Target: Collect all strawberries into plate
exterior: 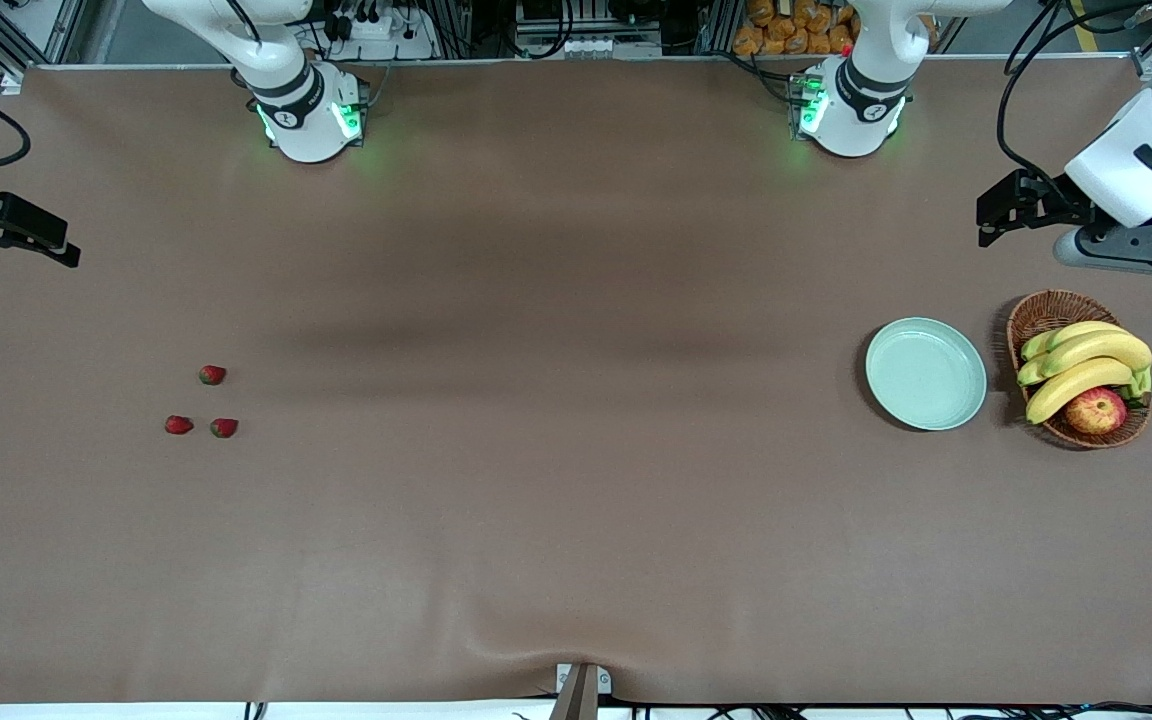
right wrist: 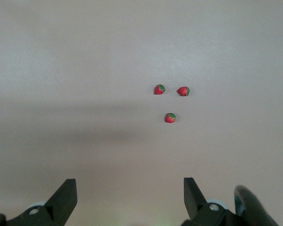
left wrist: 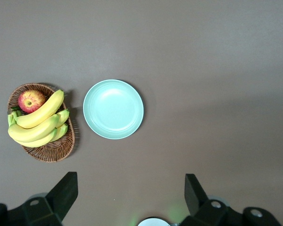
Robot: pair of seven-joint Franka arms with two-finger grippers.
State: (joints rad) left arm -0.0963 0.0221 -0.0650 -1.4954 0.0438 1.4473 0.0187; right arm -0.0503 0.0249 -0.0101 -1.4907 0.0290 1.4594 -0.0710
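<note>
Three small red strawberries lie in a loose cluster on the brown table toward the right arm's end: one (exterior: 212,375) (right wrist: 170,117) and, nearer the front camera, two more (exterior: 178,425) (exterior: 224,428) (right wrist: 183,91) (right wrist: 159,89). The pale mint-green plate (exterior: 926,373) (left wrist: 113,109) sits toward the left arm's end with nothing in it. My right gripper (exterior: 24,255) (right wrist: 130,190) hangs open over the table's edge at its own end, apart from the berries. My left gripper (exterior: 988,222) (left wrist: 131,188) hangs open over the table close to the plate and basket, holding nothing.
A brown wicker basket (exterior: 1036,320) (left wrist: 52,150) stands right beside the plate, holding bananas (exterior: 1086,365) (left wrist: 37,125) and a red-yellow apple (exterior: 1096,410) (left wrist: 31,100). A wide stretch of bare brown cloth separates the berries from the plate.
</note>
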